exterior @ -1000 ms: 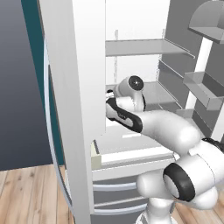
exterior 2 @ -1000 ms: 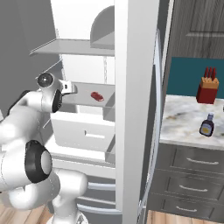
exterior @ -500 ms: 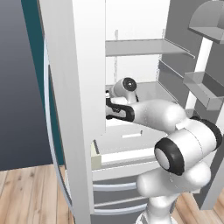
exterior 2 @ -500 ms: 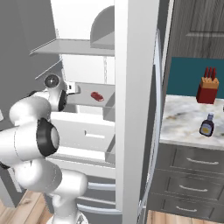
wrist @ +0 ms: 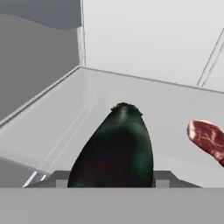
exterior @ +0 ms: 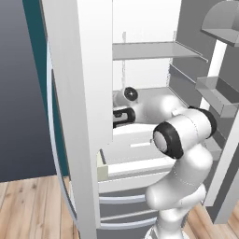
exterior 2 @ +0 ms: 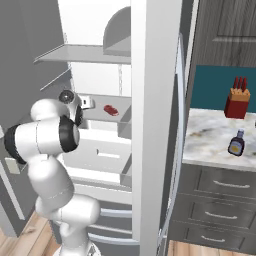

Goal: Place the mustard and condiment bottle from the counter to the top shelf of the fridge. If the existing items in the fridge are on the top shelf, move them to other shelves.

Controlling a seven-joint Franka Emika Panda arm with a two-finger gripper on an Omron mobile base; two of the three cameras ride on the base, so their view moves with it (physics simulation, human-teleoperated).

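With jaws clamped on a dark green-black rounded item low over the second fridge shelf, a loose grip could let it roll into the red piece. Condiment bottle waits on the tabletop.

The fridge door hides the gripper in the left base view. In the hand view, the red piece runs off the right edge, and the dark item sits between the fingertips.
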